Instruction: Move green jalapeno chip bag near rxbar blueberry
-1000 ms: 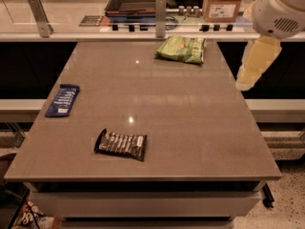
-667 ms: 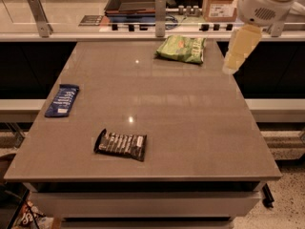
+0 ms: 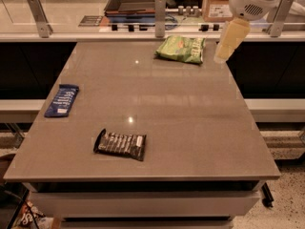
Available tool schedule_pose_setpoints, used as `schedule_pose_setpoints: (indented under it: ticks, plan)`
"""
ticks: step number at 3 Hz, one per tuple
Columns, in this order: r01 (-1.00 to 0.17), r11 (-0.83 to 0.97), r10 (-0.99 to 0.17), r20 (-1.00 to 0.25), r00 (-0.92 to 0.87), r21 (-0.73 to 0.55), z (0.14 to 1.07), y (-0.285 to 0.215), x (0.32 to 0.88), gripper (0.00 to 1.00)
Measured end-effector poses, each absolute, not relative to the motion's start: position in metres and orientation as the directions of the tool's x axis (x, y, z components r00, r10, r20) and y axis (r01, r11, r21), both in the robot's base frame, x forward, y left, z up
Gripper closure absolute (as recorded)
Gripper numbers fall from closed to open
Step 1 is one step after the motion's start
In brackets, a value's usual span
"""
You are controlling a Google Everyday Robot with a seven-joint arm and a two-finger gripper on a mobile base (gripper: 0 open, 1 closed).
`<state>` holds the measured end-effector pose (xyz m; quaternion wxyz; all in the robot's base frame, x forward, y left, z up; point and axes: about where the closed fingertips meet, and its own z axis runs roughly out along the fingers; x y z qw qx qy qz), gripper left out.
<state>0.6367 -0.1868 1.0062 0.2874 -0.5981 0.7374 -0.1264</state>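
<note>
At the left edge of the table (image 3: 190, 118), the rxbar blueberry (image 3: 62, 100) lies just where it was. The black bar (image 3: 120, 144), low in the middle, has not moved either. The green jalapeno chip bag (image 3: 182, 49) sits near the top, a bit right of middle, well apart from the blue bar. The pincer (image 3: 223, 54) has slid left and now hangs just beside the bag's right end, so I think a grab comes next. I cannot tell if the pincer is released or clenched; it looks like one pale lump. The arm above it is cut off by the top edge.
</note>
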Motion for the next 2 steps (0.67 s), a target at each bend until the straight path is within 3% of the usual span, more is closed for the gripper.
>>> schedule_pose_setpoints:
  ticks: [2]
  plan:
    - [-0.809,0.248,-0.959,-0.252,-0.128,-0.533,0.978,-0.184,0.687,0.0]
